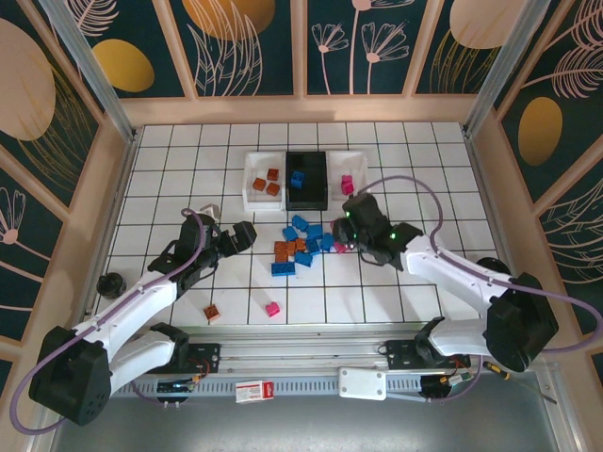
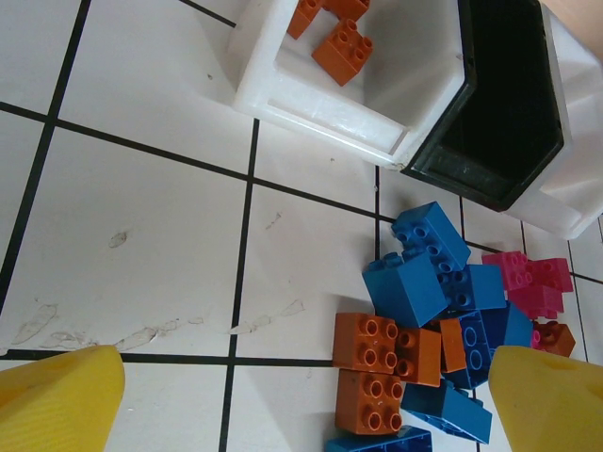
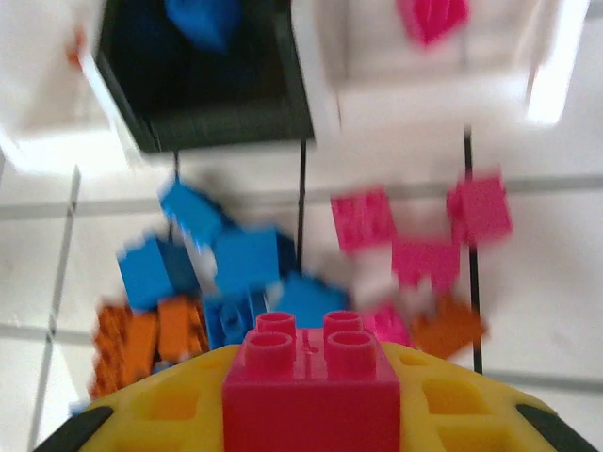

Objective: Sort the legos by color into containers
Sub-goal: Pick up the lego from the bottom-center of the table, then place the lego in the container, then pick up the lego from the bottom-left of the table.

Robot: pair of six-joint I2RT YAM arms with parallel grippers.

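Note:
A pile of blue, orange and pink legos [image 1: 300, 245] lies mid-table, in front of three containers in a row. The left white bin [image 1: 251, 191] holds orange bricks [image 2: 344, 52], the black bin [image 1: 306, 196] a blue brick [image 3: 201, 19], and the right white bin [image 1: 359, 158] a pink one [image 3: 431, 16]. My right gripper [image 3: 309, 363] hovers at the pile's right edge, shut on a pink brick [image 3: 311, 405] held studs up. My left gripper [image 2: 301, 414] hangs open just left of the pile, with nothing between its yellow fingers [image 2: 58, 400].
A lone orange brick [image 1: 213, 314] and a lone pink brick [image 1: 272, 308] lie near the front edge. A black round object [image 1: 111, 282] sits at the far left. A white box with a red label [image 1: 254, 391] rests on the front rail. Wooden walls surround the table.

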